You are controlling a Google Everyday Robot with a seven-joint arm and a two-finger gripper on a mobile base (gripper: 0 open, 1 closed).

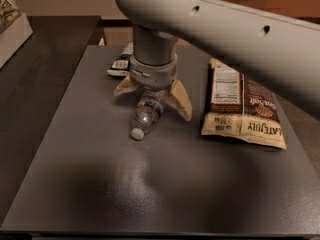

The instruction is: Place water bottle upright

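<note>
The water bottle (145,113) is a small clear plastic bottle that lies on its side on the dark table (150,184). Its white cap (136,133) points toward the front left. My gripper (152,96) comes down from above and is open, with one tan finger (123,86) to the left of the bottle and the other finger (182,101) to its right. The fingers straddle the bottle's base end, which the wrist partly hides. The left finger does not touch the bottle, but I cannot tell whether the right one does.
A brown and cream snack bag (245,109) lies flat just right of the gripper. A small packet (120,64) lies behind the gripper at the left. A white box (11,31) stands on the darker counter at the far left. The arm (225,29) spans the upper right.
</note>
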